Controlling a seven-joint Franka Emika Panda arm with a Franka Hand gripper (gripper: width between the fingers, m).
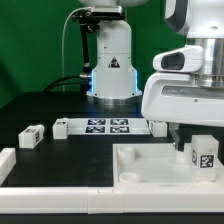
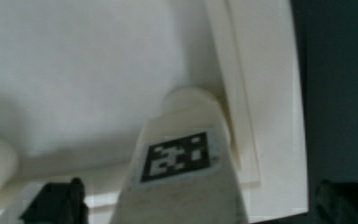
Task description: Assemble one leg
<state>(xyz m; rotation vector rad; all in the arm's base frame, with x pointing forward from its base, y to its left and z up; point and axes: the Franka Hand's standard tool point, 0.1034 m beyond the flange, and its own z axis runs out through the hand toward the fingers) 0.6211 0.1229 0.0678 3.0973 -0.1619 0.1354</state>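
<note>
A leg [image 1: 205, 153], a small white block with a square tag, stands upright on the large white square panel [image 1: 150, 165] near the corner at the exterior view's right. My gripper [image 1: 199, 140] is lowered over it. In the wrist view the leg [image 2: 186, 150] lies between my two dark fingertips [image 2: 55, 202], with a gap on each side. The gripper [image 2: 197, 206] is open and straddles the leg without touching it. The panel's raised rim [image 2: 247, 90] runs beside the leg.
Two more legs [image 1: 30, 136] [image 1: 60, 127] lie on the dark table at the exterior view's left, and another [image 1: 158, 127] lies behind the panel. The marker board [image 1: 105, 126] lies in front of the robot base [image 1: 112, 75]. A white part [image 1: 6, 160] sits at the left edge.
</note>
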